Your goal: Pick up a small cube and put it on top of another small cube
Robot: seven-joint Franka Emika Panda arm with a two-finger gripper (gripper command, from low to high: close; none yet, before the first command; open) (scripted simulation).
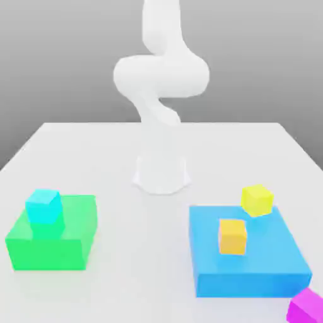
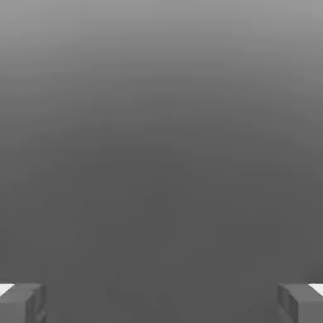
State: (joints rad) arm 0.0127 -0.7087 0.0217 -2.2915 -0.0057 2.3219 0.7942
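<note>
white arm (image 1: 161, 94) upright at table (image 1: 158, 142) centre, base near far middle. gripper (image 2: 161, 303) fingers wide apart, nothing between them, fingertips (image 2: 22, 303) at frame edges over plain grey. cyan cube (image 1: 43, 206) sits on green block (image 1: 53, 243), exterior view's left. orange cube (image 1: 232, 236) on top of blue block (image 1: 249, 252), exterior view's right. yellow cube (image 1: 257, 199) at blue block's far edge, tilted. magenta cube (image 1: 307, 307) near blue block's near corner.

White robot arm (image 1: 161, 82) on a white table (image 1: 113, 158). Cyan cube (image 1: 43, 206), green block (image 1: 53, 236), yellow cube (image 1: 257, 199), orange cube (image 1: 232, 236), blue block (image 1: 249, 258), magenta cube (image 1: 308, 307).
</note>
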